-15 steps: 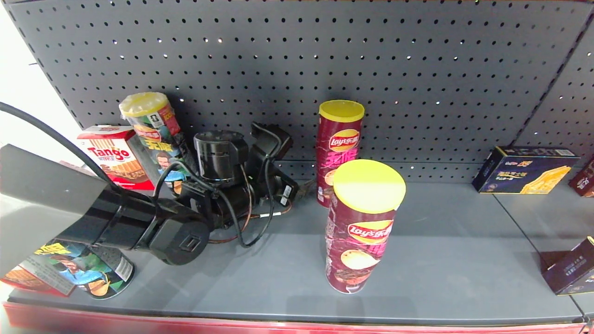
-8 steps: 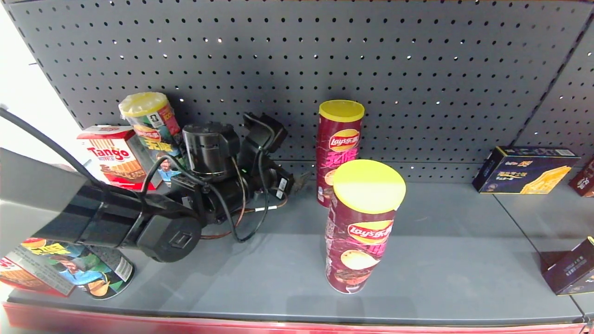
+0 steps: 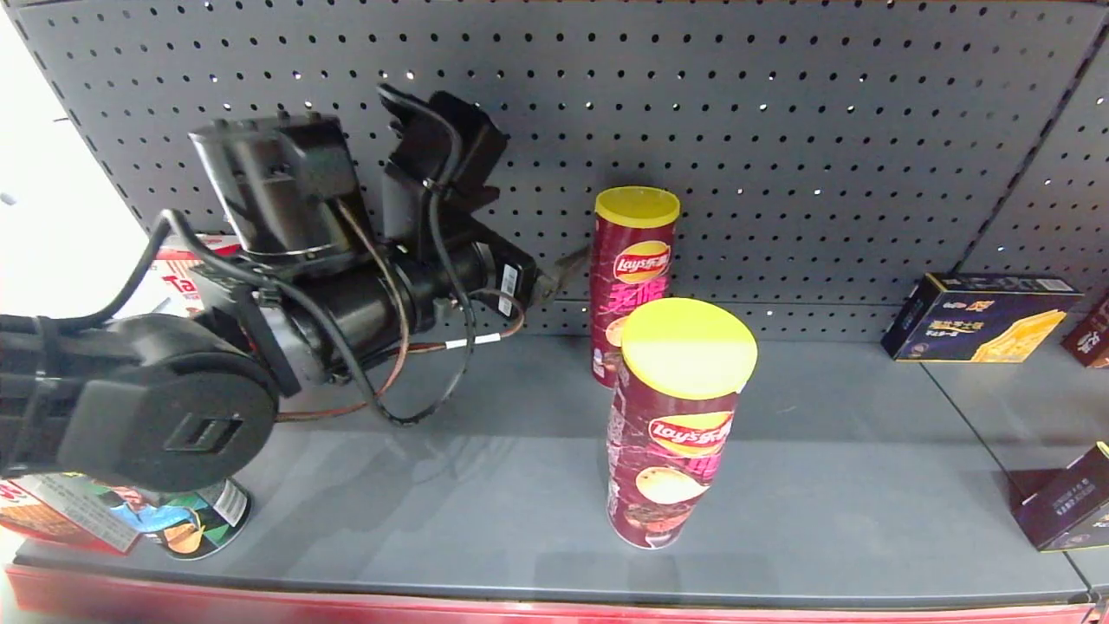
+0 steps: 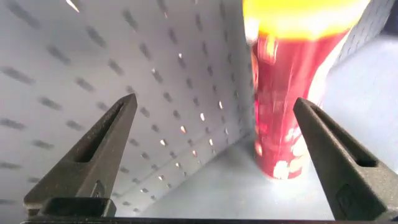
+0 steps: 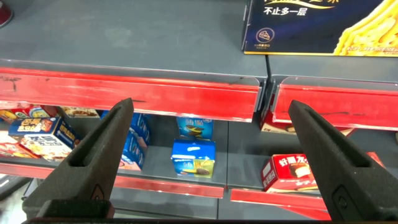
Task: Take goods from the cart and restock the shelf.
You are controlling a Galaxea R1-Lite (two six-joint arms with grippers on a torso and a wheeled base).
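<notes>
Edge nearest the camera: red plastic strip [image 3: 554,607] along the shelf's front lip. Behind it lies the grey metal shelf board [image 3: 823,485].

Front left corner: green-printed cylindrical can [image 3: 195,520] with a red-edged cardboard box [image 3: 52,520] just beside it. Both are partly hidden under the left arm; cannot tell whether the can stands or lies.

Front right: dark purple carton [image 3: 1061,503], cut off by the view's edge.

Front centre: maroon cylindrical chip can with yellow plastic lid [image 3: 671,425], upright on the board, apart from both grippers.

Directly behind it, near the back panel: second maroon chip can [image 3: 632,269], also upright. Left gripper [image 4: 214,102] hangs above the board just left of this second can. Its fingers [image 4: 99,155] are spread wide with nothing between them. Contact with the can cannot be told.

Back left: red-and-white wafer box [image 3: 178,277], largely behind the arm. Back right: dark blue flat box with yellow print [image 3: 979,316]. Rear wall: grey perforated back panel [image 3: 780,130].

Right gripper [image 5: 210,104]: fingers spread apart, empty. It faces a red shelf rail [image 5: 186,87], with blue snack boxes [image 5: 194,158] on a lower level beyond.
</notes>
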